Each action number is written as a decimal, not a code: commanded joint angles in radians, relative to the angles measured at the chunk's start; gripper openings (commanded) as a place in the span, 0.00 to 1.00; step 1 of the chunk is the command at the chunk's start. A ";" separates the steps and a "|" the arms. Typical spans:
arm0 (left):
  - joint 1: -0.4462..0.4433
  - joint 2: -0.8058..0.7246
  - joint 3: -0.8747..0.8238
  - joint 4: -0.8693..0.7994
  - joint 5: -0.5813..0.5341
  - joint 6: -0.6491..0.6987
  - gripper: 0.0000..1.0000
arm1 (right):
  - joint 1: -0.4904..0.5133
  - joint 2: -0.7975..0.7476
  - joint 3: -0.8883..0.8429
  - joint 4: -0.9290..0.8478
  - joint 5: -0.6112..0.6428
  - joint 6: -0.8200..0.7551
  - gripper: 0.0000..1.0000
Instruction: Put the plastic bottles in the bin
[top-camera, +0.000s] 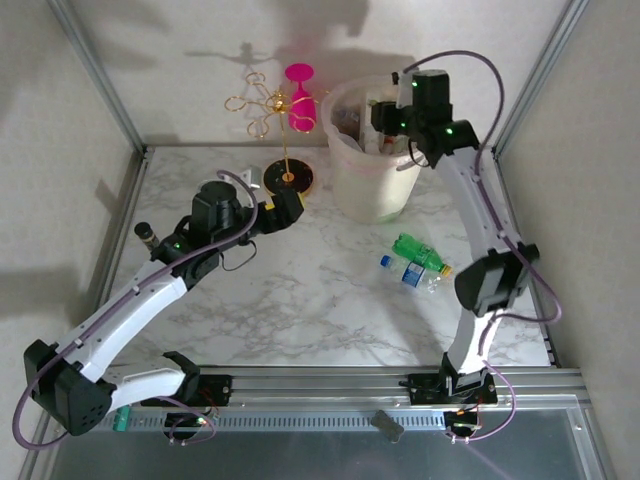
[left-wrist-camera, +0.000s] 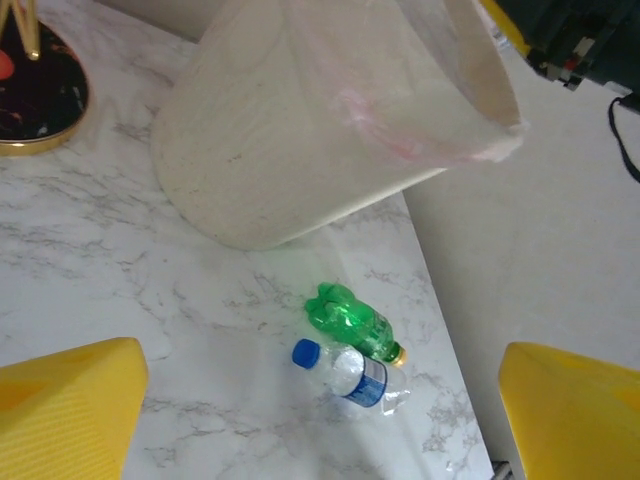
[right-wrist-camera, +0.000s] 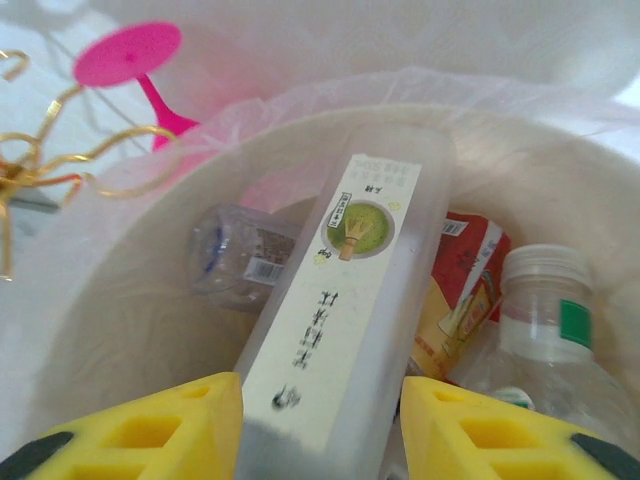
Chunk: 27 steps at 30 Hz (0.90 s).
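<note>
Right gripper (right-wrist-camera: 320, 405) straddled tall white-labelled plastic bottle (right-wrist-camera: 345, 300) mid-frame, long axis angled into round cream bin (right-wrist-camera: 600, 200); grip vs release unclear. Left gripper (left-wrist-camera: 320, 410) gaped.

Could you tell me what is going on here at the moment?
The robot is clearing plastic bottles into the bin. The right gripper is over the bin with a white-labelled bottle between its fingers; whether it grips it is unclear. The left gripper hangs open, empty. A green bottle and a blue-capped clear bottle lie on the table.

Gold wire stand (top-camera: 262, 105) on round black base (top-camera: 289, 178), pink glass (top-camera: 300, 95) hanging on it, white marble table (top-camera: 300, 300)
</note>
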 joint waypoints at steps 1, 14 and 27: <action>-0.060 -0.032 -0.022 -0.016 -0.047 0.039 0.90 | 0.004 -0.200 -0.174 0.080 -0.032 0.053 0.46; -0.161 -0.096 -0.298 0.099 -0.071 -0.051 0.90 | 0.007 -0.877 -1.011 0.115 0.044 0.235 0.51; -0.156 -0.070 -0.404 0.130 -0.159 -0.081 0.92 | 0.007 -0.678 -1.246 0.104 0.099 0.168 0.77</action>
